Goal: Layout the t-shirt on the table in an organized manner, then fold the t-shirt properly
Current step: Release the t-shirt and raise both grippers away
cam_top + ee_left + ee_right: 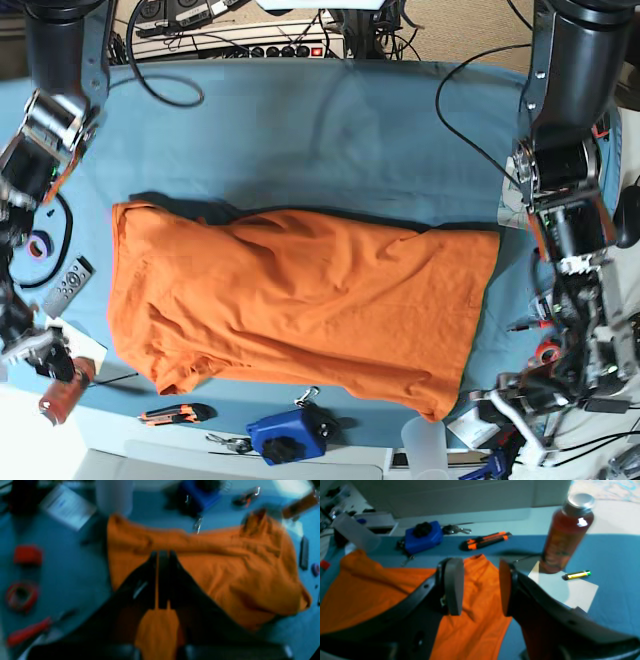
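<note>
T-shirt (300,290), orange, spread with wrinkles in middle of teal table (330,130). Just beyond far edge, blue box-shaped tool (423,537) and orange-black cutter (487,540). Bottle with red contents (566,535) at far right; red tape roll (22,596) at left. Left gripper (163,555) narrow, closed; right gripper (481,587) part open.

Left wrist view: blurred throughout.
Bottle (565,535): label unreadable.
Map (607,490): cut off by the right wrist view's top and right edges.
Remote (304,553): buttons indistinct.
</note>
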Action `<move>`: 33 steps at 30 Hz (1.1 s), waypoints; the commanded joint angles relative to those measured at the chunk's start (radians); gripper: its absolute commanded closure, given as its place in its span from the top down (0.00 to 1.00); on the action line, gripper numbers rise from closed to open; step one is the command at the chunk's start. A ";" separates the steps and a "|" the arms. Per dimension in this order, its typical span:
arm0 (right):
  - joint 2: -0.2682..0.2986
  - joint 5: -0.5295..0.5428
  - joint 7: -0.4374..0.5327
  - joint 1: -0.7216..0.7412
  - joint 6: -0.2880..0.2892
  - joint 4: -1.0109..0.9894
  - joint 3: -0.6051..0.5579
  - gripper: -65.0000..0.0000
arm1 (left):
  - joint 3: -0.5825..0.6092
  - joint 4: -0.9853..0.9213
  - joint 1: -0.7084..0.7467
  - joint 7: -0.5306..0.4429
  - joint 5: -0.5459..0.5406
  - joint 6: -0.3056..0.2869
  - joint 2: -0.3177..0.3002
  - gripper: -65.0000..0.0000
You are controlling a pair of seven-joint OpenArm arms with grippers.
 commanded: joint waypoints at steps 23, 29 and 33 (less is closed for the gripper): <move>0.014 0.243 -0.219 -0.620 0.003 0.338 0.366 0.37 | -0.033 0.776 0.756 0.012 0.166 0.052 -0.127 0.00; -0.008 0.243 -0.188 -0.756 0.003 0.338 0.365 0.37 | -0.232 0.870 0.973 -0.012 0.171 0.083 -0.127 0.00; -0.089 0.243 -0.156 -0.755 0.003 0.336 0.363 0.37 | -0.372 0.877 1.038 -0.025 0.116 0.078 -0.127 0.00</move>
